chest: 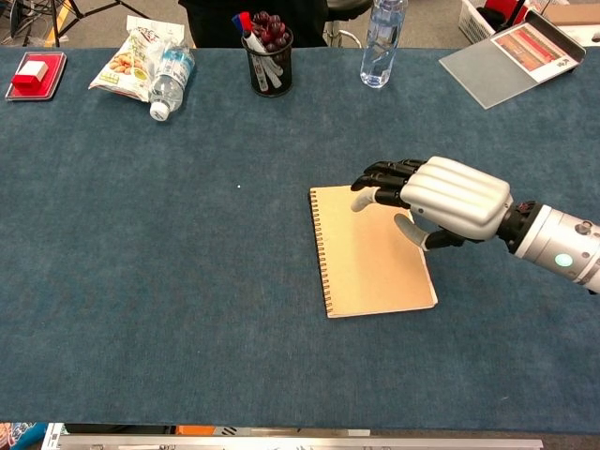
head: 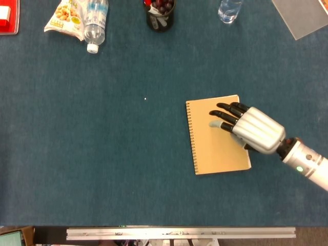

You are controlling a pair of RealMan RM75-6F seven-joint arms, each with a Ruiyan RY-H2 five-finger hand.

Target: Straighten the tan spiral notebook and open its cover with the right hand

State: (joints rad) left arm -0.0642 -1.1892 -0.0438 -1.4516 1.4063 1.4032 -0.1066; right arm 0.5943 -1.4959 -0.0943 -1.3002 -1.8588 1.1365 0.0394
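No writing on anything here can be read: the print on the snack bag (chest: 134, 58) and on the bottle labels is too small to make out. You are working on a table (chest: 169, 281) covered in dark blue-green cloth; a metal rail (head: 180, 233) runs along the edge nearest the robot.

The tan spiral notebook (head: 212, 148) is your landmark. It lies closed and flat on the cloth. Its long axis runs roughly from the near edge toward the far edge, slightly tilted, with the spiral binding along its left side.

Your right hand (head: 249, 128) is over the notebook's far right part, palm down, fingers (chest: 375, 175) apart and reaching toward the spine, holding nothing. Whether the fingertips touch the cover cannot be told.

Well beyond the notebook stand a black pen cup (chest: 267, 54) and an upright water bottle (chest: 380, 42). Far to its left lie the snack bag, a toppled bottle (chest: 167, 82) and a red tray (chest: 34, 75). Beyond it to the right lies a grey folder (chest: 511, 58).
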